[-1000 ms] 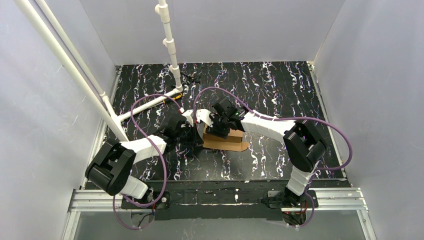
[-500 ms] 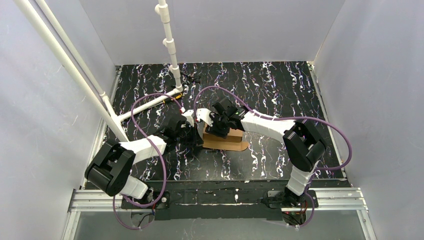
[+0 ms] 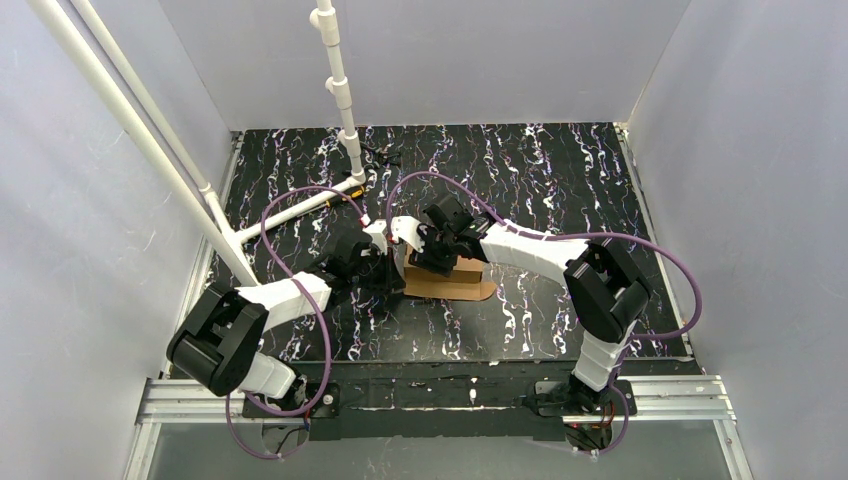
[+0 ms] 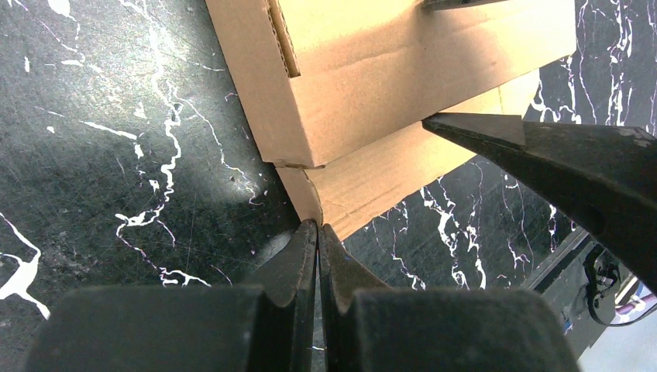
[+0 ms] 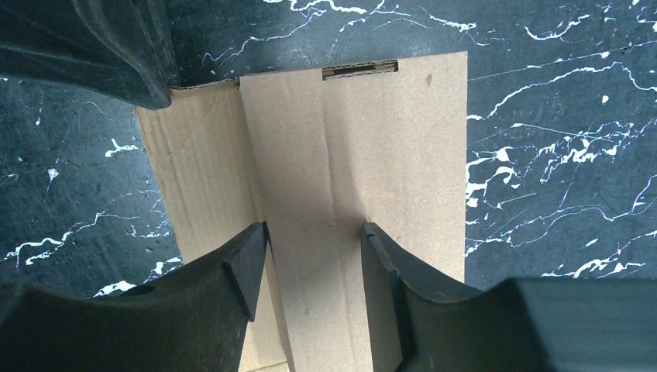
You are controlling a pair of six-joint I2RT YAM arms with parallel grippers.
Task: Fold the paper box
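Note:
The paper box [image 3: 462, 283] is a brown cardboard mailer lying mid-table, with a flat flap sticking out along its near side. My left gripper [image 3: 388, 268] is at the box's left end. In the left wrist view its jaws [image 4: 318, 226] are shut, tips touching the corner of the bottom flap [image 4: 387, 174] under the box body [image 4: 372, 70]. My right gripper [image 3: 440, 256] is over the box's top. In the right wrist view it [image 5: 314, 231] is open, fingertips down on the top panel [image 5: 364, 139], one at the panel's left edge.
A white pipe frame [image 3: 345, 110] stands at the back left, its foot bar [image 3: 290, 212] lying on the table. A small black-and-orange tool [image 3: 332, 197] lies by it. Grey walls close in three sides. Purple cables [image 3: 420, 180] loop over both arms.
The left gripper has stayed where it was. The box and the right gripper have hardly moved.

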